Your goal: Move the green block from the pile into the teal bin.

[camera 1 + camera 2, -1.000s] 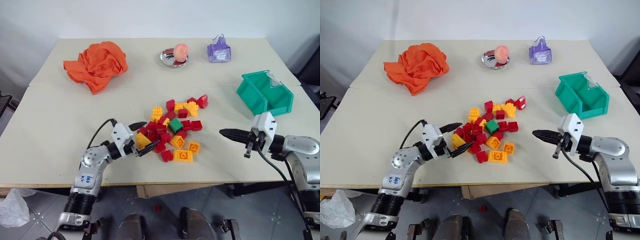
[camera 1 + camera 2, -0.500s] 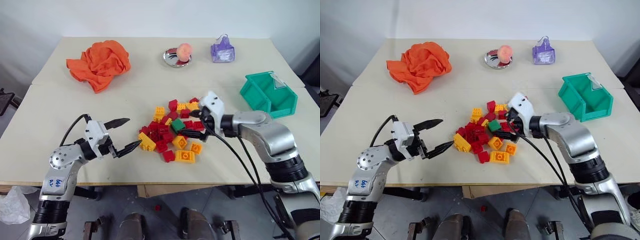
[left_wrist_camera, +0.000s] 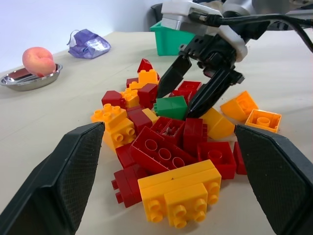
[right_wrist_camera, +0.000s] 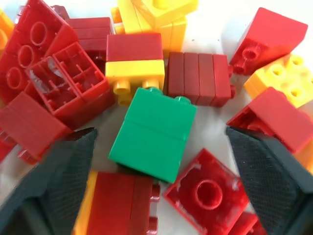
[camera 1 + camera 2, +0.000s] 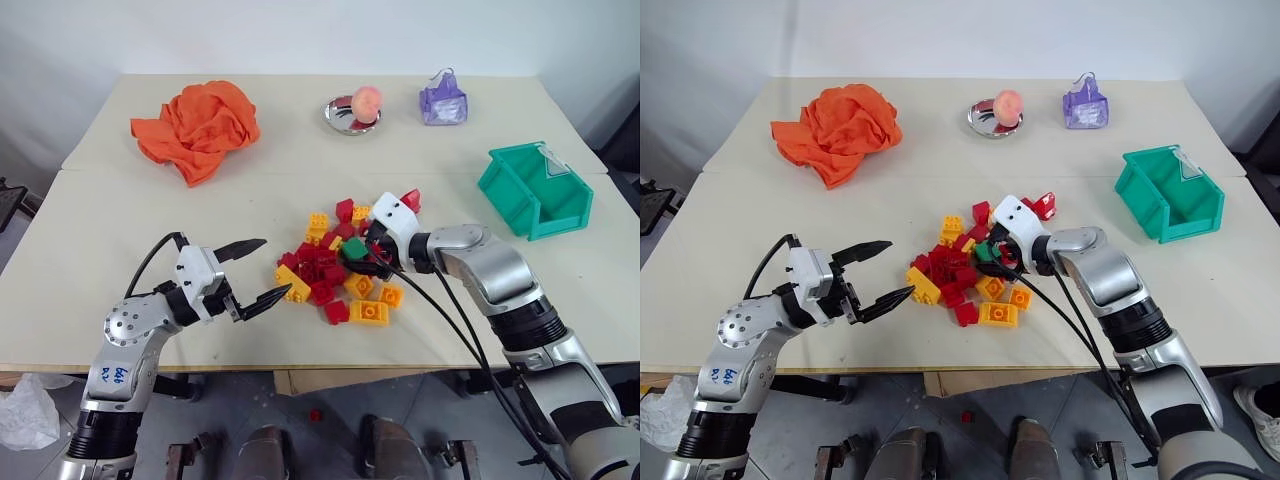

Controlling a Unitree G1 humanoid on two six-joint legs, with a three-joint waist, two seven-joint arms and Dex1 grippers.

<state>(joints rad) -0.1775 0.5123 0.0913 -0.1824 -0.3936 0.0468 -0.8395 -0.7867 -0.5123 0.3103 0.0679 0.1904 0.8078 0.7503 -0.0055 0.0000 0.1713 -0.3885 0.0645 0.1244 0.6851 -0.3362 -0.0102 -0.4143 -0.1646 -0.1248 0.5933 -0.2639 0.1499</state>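
The green block (image 5: 354, 247) lies in the pile (image 5: 335, 272) of red and yellow bricks at the table's middle. My right gripper (image 5: 363, 255) reaches into the pile from the right, tilted down. It is open, and in the right wrist view its fingers (image 4: 54, 181) stand on either side of the green block (image 4: 154, 132) without closing on it. The left wrist view shows the right gripper's fingertips (image 3: 172, 81) flanking the green block (image 3: 171, 106). My left gripper (image 5: 255, 272) hovers open and empty just left of the pile. The teal bin (image 5: 530, 190) stands at the right.
An orange cloth (image 5: 195, 118) lies at the back left. A metal dish with a peach (image 5: 352, 110) and a purple bag (image 5: 441, 100) sit along the back. Bare tabletop (image 5: 480, 230) separates the pile from the bin.
My right gripper swung left from near the bin to the pile, opened, and now straddles the green block. My left gripper drew back slightly from the pile's left edge.
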